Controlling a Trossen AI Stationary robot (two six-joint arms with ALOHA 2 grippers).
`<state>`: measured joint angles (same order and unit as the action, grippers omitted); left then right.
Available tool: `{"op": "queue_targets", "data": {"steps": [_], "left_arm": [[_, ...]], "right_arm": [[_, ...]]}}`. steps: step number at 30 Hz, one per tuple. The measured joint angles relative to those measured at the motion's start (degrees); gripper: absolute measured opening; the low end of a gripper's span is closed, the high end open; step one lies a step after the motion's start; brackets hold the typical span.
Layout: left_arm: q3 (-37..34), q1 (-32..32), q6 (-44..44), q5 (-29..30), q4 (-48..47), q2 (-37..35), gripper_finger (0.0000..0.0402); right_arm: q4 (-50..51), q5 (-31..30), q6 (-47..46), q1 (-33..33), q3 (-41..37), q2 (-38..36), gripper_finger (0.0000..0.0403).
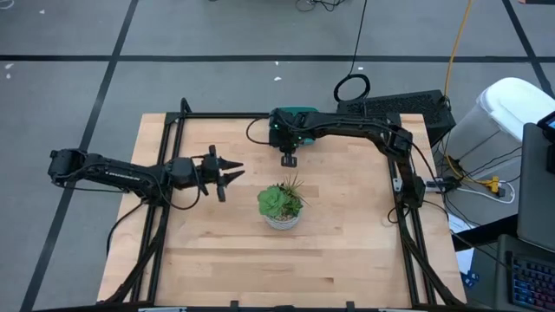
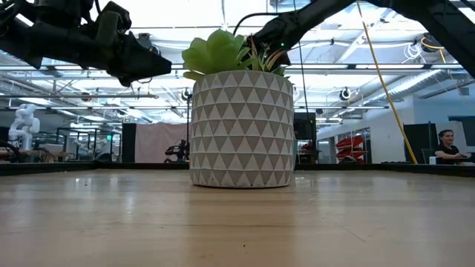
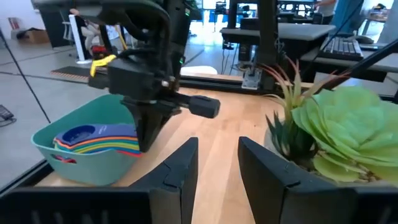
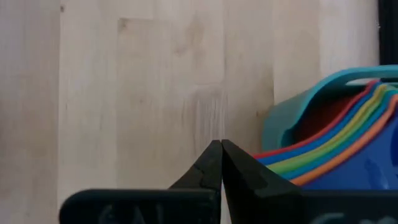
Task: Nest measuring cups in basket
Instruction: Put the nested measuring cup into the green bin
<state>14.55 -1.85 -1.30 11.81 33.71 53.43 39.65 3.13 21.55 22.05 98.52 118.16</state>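
Note:
The teal basket stands at the table's far edge, mostly under my right arm in the high view. Inside it the measuring cups lie nested one in another, and their coloured handles fan out over the basket's rim. My right gripper is shut with nothing between its fingers. It points steeply down, just beside the basket on its near side, above bare wood. My left gripper hovers open left of the plant, level and pointing between the basket and the plant, its fingers well short of the basket. My right gripper's shut fingers stand right next to the stacked handles. I cannot tell whether they touch them. My left gripper touches nothing.
A green succulent in a white patterned pot stands mid-table, near side of the basket and right of my left gripper. Black frame rails run along the table's left, right and far edges. Bare wood lies toward the near edge. A person sits far behind.

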Motion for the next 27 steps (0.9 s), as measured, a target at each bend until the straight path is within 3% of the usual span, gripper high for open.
{"op": "queue_targets", "data": {"steps": [13, 27], "left_arm": [[0.0, -0.07, -0.62, -0.04, -1.04, 0.02, 0.0118], [0.0, 0.0, -0.72, -0.43, -1.26, 0.02, 0.0118]], "right_arm": [[-2.18, -0.25, -0.44, -0.61, 0.46, 4.23, 0.0], [0.01, -10.9, 0.34, -0.68, 0.52, 4.56, 0.0]]}}
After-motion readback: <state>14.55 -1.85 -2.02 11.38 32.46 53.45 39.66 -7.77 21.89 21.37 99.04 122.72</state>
